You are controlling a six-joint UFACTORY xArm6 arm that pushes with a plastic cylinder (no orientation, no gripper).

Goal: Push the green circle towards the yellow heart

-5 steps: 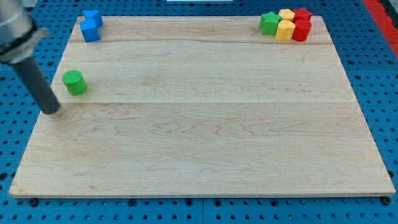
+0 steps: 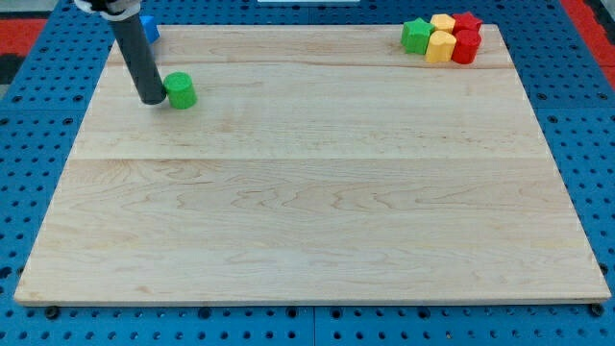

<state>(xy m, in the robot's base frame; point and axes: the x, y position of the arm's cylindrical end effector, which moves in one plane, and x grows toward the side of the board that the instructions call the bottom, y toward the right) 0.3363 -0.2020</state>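
The green circle (image 2: pixel 180 90) lies on the wooden board near the view's upper left. My tip (image 2: pixel 152 98) stands right against its left side, touching it. The yellow heart (image 2: pixel 441 45) sits in a tight cluster at the view's top right, far to the right of the green circle. The rod hides part of the blue block behind it.
The cluster at the top right also holds a green block (image 2: pixel 416 35), a second yellow block (image 2: pixel 443 22) and two red blocks (image 2: pixel 466 45). A blue block (image 2: pixel 149 26) sits at the top left corner, partly behind the rod. The board's edge (image 2: pixel 307 300) runs along the view's bottom.
My tip moved up and to the right. The green circle slid right and slightly up, from the left edge area to further in on the board.
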